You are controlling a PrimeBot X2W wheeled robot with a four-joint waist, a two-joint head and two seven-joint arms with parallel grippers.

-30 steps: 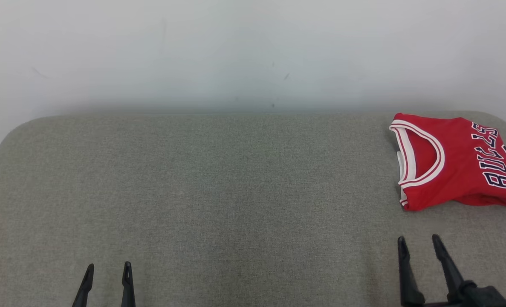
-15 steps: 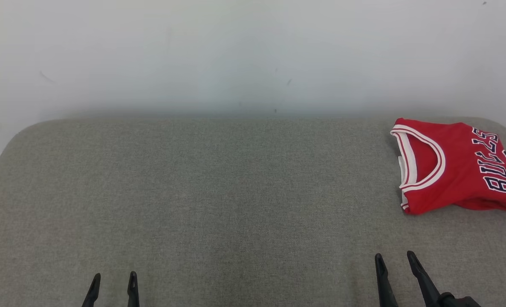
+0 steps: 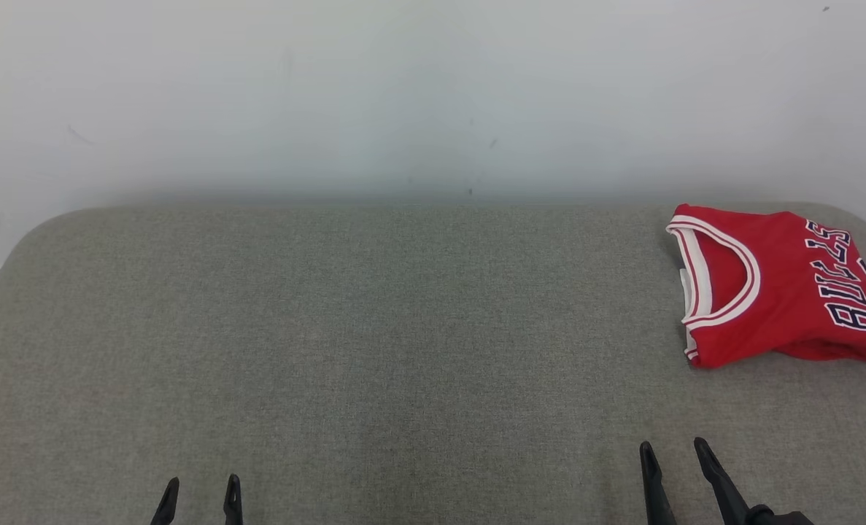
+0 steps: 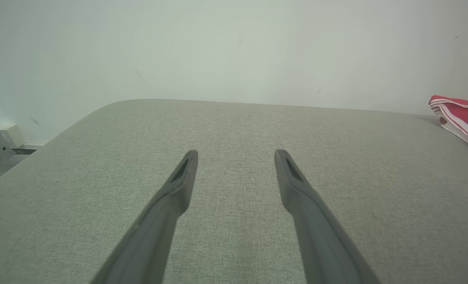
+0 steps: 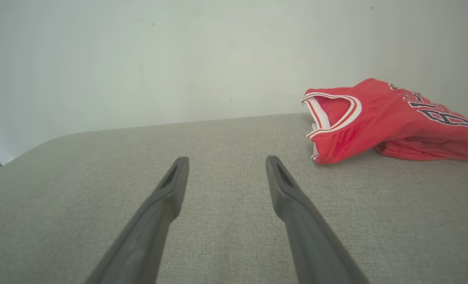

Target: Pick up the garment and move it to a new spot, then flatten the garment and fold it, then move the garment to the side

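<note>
The garment [image 3: 783,284] is a red jersey with white-trimmed neckline and dark lettering, lying folded at the far right of the grey padded table [image 3: 374,335]. It also shows at the right of the right wrist view as the garment [image 5: 387,118] and at the right edge of the left wrist view as the garment [image 4: 460,116]. My right gripper [image 3: 675,446] is open near the front edge, well short of the jersey, with nothing between its fingers. My left gripper [image 3: 201,484] is open and empty at the lower left.
A pale wall [image 3: 433,95] rises right behind the table. The table's rounded left corner [image 3: 31,233] drops off to a floor strip. Bare grey fabric spans the middle and left.
My right gripper has drawn back toward the front edge and slightly left, away from the jersey. My left gripper has sunk lower in view. The head camera has shifted slightly.
</note>
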